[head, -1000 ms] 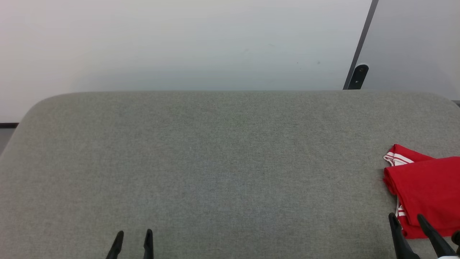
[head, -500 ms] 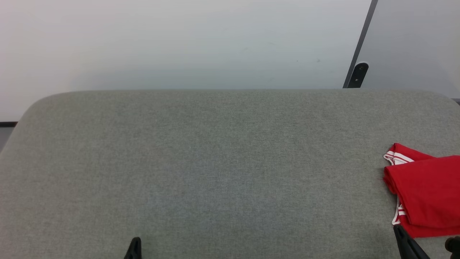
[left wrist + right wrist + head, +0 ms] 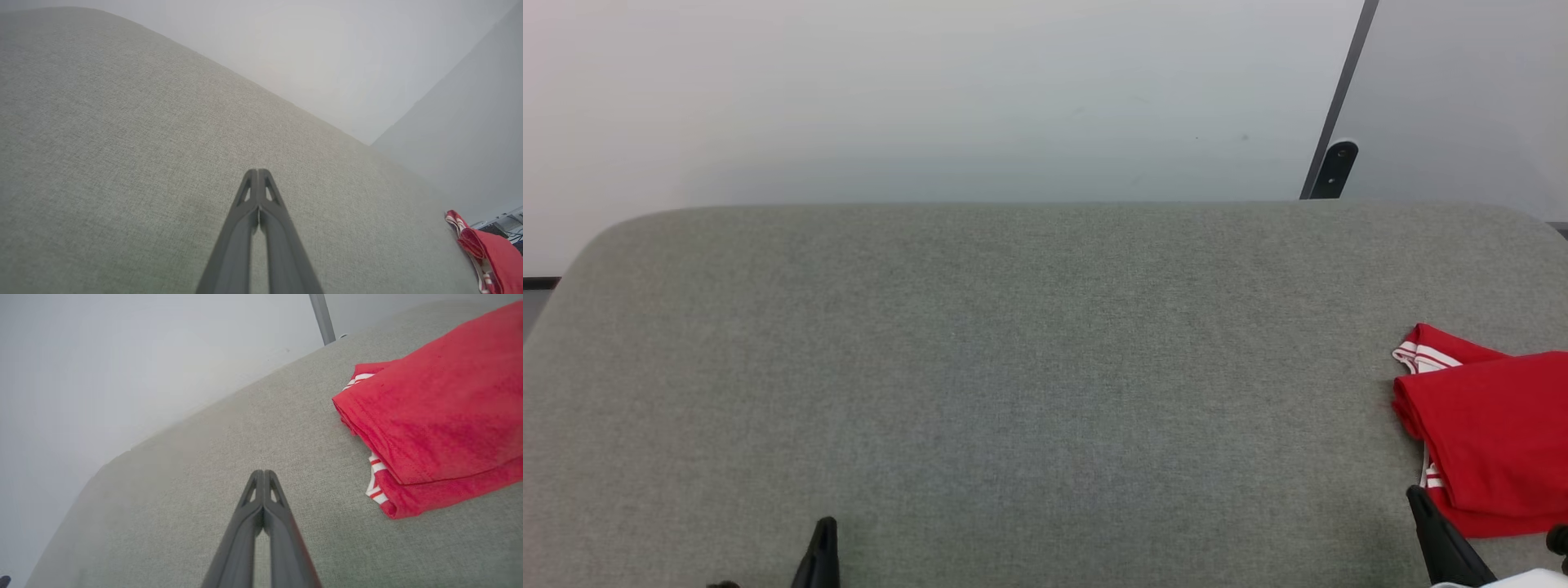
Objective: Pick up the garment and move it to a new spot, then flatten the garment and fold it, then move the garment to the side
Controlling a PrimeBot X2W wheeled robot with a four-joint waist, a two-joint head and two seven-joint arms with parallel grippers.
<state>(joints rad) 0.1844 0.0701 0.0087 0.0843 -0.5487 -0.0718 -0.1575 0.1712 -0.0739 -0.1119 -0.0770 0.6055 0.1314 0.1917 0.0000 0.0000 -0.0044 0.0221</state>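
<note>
since the grey fabric-covered surface takes up most of the head view, with a pale wall behind it, the work area reads as broad and flat, which suits spreading cloth out. the garment lies far off at the right side of that surface. it is red and folded into a thick, compact stack, with white-and-red striped trim peeking from its left edges. by my judgement it sits there because the folding is done and it has been put aside, so the task looks at or near its end. the right gripper is held well above the fabric just beside the stack's near left corner, apart from it, its two dark fingers pressed together on nothing. the left gripper is likewise clenched empty over the fabric, well apart from the garment and probably parked out of the way. a small dark bracket sits at the foot of a slanted dark strip on the wall.
</note>
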